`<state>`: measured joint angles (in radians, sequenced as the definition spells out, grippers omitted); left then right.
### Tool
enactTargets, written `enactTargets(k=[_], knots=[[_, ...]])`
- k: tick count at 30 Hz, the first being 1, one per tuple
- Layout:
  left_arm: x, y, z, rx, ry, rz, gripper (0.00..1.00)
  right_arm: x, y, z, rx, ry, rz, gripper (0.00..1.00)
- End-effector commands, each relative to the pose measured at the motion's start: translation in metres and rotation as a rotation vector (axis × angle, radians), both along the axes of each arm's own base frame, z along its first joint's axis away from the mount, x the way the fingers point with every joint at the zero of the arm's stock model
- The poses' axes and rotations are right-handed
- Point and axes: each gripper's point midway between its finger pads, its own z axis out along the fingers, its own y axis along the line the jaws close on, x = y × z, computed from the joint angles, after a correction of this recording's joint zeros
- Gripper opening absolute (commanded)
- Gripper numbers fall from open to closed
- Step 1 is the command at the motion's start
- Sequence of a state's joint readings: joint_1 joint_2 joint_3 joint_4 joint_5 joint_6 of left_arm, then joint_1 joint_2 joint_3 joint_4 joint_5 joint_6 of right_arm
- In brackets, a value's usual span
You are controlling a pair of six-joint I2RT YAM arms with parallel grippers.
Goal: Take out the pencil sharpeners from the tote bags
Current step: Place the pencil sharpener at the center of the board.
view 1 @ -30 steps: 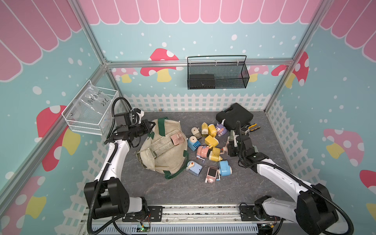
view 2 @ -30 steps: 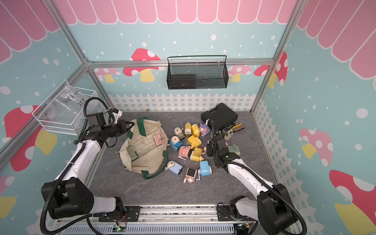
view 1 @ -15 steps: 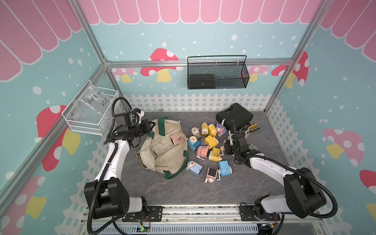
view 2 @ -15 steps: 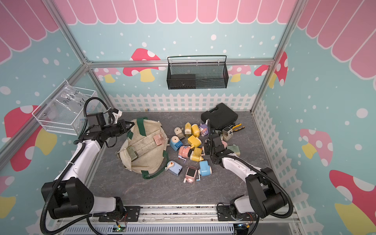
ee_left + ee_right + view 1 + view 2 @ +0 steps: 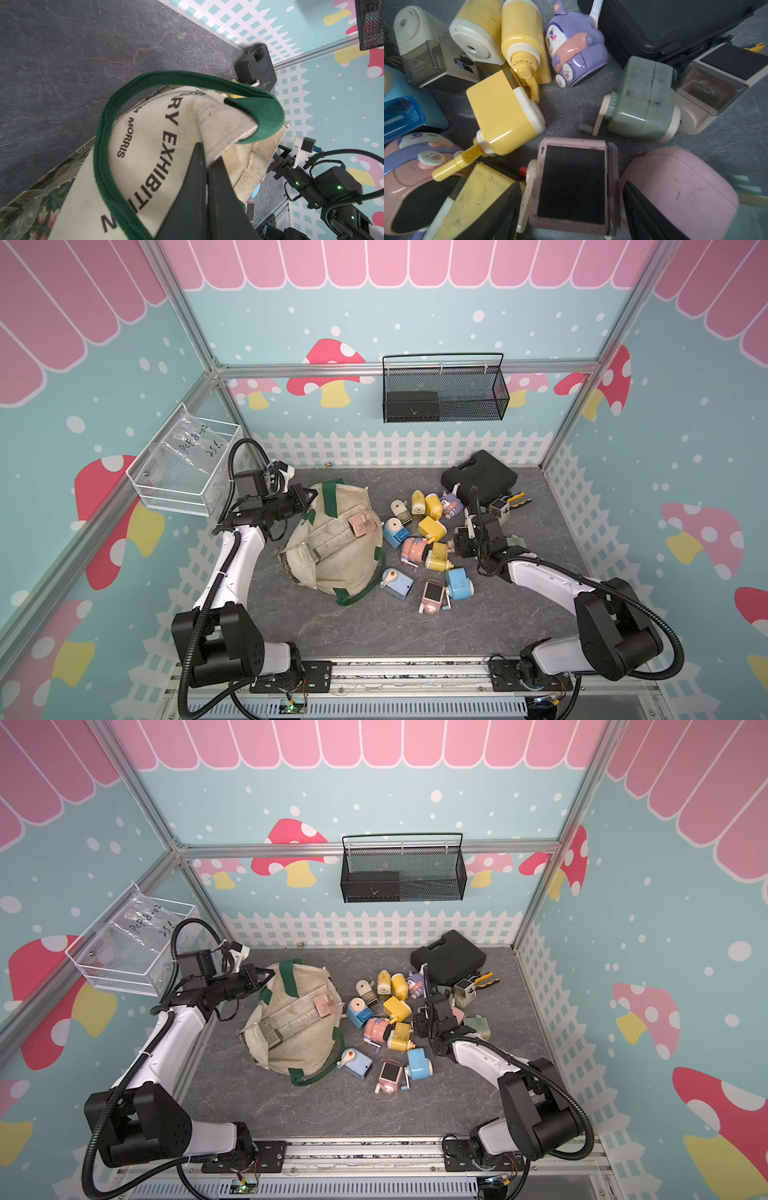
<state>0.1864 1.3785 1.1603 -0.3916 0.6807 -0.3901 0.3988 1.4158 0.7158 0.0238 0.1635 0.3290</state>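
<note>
Nearest on the grey worktop (image 5: 374, 630), three pencil sharpeners (image 5: 459, 584) mark the near edge of the spread: a flat blue one, a pink one with a dark panel (image 5: 433, 596) and a rounded blue one. Just beyond, right of centre, the right jaws stand apart, low over the cluster. The right wrist view shows a dusty pink sharpener (image 5: 572, 182) with a black face between them, and a thin gap shows beside one of the fingers (image 5: 643, 207).

Left of centre lies the slumped tote bag (image 5: 332, 547), its mouth gaping upward. A pink sharpener (image 5: 360, 524) and a grey-beige one (image 5: 270, 1032) lie inside. At the bag's far left corner the left jaws are clamped together on the cream rim (image 5: 224, 126), beside a green strap (image 5: 104, 145), and that corner stands raised.

Farther back sit more sharpeners, yellow and beige, and a purple cartoon figure (image 5: 451, 504). Behind them at the far right is a black case (image 5: 478, 481), with yellow-handled pliers (image 5: 517, 501) just right of it.

A black mesh basket (image 5: 444, 406) hangs on the far wall. A white wire basket (image 5: 183, 472) hangs on the left wall.
</note>
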Motion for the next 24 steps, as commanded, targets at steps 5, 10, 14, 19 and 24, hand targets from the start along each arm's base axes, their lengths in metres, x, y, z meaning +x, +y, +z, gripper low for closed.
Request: enactTargets(k=[5, 10, 14, 19, 24], knots=[[0.002, -0.006, 0.012, -0.005, -0.033, -0.021, 0.00, 0.006, 0.002, 0.071, 0.010, -0.124, 0.027, 0.82], [0.002, -0.006, 0.011, -0.007, -0.030, -0.021, 0.00, -0.002, 0.020, 0.134, 0.060, -0.216, 0.108, 0.79], [0.002, -0.006, 0.012, -0.007, -0.031, -0.020, 0.00, -0.024, 0.093, 0.167, 0.046, -0.242, 0.295, 0.78], [0.002, -0.006, 0.011, -0.004, -0.030, -0.021, 0.00, -0.057, 0.192, 0.180, 0.078, -0.243, 0.525, 0.75], [0.002, -0.007, 0.011, -0.007, -0.029, -0.024, 0.00, -0.089, 0.284, 0.162, 0.013, -0.201, 0.702, 0.75]])
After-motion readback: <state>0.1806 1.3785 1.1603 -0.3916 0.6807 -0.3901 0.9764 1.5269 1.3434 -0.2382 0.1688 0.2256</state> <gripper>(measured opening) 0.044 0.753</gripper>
